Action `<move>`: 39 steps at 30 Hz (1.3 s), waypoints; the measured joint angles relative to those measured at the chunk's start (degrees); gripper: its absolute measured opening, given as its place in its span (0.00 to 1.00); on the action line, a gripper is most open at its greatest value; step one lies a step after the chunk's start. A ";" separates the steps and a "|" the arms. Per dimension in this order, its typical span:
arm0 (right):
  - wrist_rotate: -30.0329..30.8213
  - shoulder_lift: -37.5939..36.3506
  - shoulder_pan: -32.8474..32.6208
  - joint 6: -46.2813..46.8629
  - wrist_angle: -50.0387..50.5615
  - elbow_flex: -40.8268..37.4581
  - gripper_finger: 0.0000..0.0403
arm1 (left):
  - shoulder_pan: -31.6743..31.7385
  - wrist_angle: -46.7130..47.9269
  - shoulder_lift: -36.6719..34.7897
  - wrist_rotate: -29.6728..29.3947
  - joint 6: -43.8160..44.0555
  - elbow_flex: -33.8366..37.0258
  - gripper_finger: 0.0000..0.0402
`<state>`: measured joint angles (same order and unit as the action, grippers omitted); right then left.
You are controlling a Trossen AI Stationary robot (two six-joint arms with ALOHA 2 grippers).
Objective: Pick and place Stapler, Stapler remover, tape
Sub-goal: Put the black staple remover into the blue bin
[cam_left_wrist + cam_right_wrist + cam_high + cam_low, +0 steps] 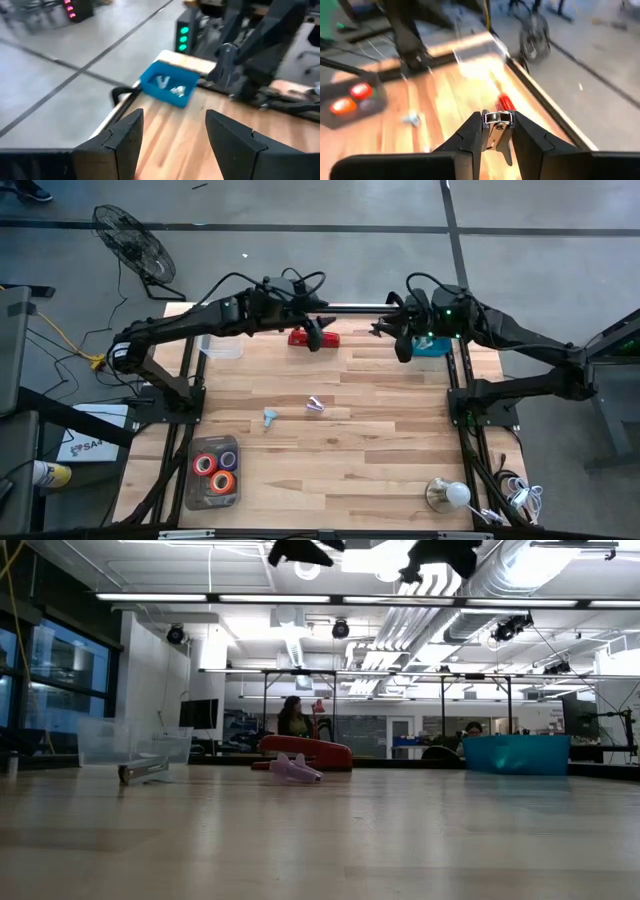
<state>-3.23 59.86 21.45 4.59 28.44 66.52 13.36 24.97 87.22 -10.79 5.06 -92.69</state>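
- On the left of the counter (380, 440) we see the dark tray (214, 496) with the tape (214, 470) rolls in it (red, orange and purple rings with open centres), parked near the front edge and well apart from both arms; we judge it a holding place.
- A clear bin (222, 348) sits at the far left edge; between it and the tray, mid-counter, lie two small pale claw-shaped pieces (314, 406), probably the staple removers, still loose.
- The left gripper (317, 340) hovers above the stapler (312, 337) at the far edge; its fingers (131, 135) stand well apart and hold nothing, which suits either a release or a fresh grasp; the stapler is long, narrow and bright red, lying flat on the wood.
- The right gripper (403, 350) hangs beside the blue bin (434, 347), which holds small pale pieces; its fingers (470, 135) are pinched on a small metal piece (496, 131) (what it is, we cannot tell).
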 joint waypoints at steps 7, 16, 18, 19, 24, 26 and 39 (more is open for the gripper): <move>9.50 0.19 4.03 3.28 10.75 0.00 0.19 | 3.43 7.09 -2.95 -2.93 -0.79 0.00 0.52; 14.70 0.53 14.05 11.70 14.23 -3.05 0.19 | 11.28 11.14 -3.76 -2.05 -7.52 -0.04 0.52; 15.09 0.57 16.13 13.82 13.76 -4.79 0.19 | 12.96 11.21 -3.76 -2.00 -8.46 -0.04 0.52; 15.46 0.57 17.11 14.99 13.71 -5.67 0.19 | 13.71 11.24 -3.76 -2.01 -9.00 -0.04 0.52; 16.79 0.61 22.10 20.77 12.56 -11.00 0.19 | 16.78 11.94 -3.76 -1.87 -12.59 -0.04 0.52; 16.76 0.61 24.02 22.55 12.57 -13.20 0.19 | 17.93 12.45 -3.76 -1.49 -13.63 -0.04 0.52; 16.20 0.62 32.05 31.86 6.36 -27.88 0.19 | 22.42 15.56 -3.76 2.42 -15.99 -0.04 0.52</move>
<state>12.97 60.48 53.50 36.45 34.80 38.64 35.79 40.53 83.46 -8.36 -10.93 -92.73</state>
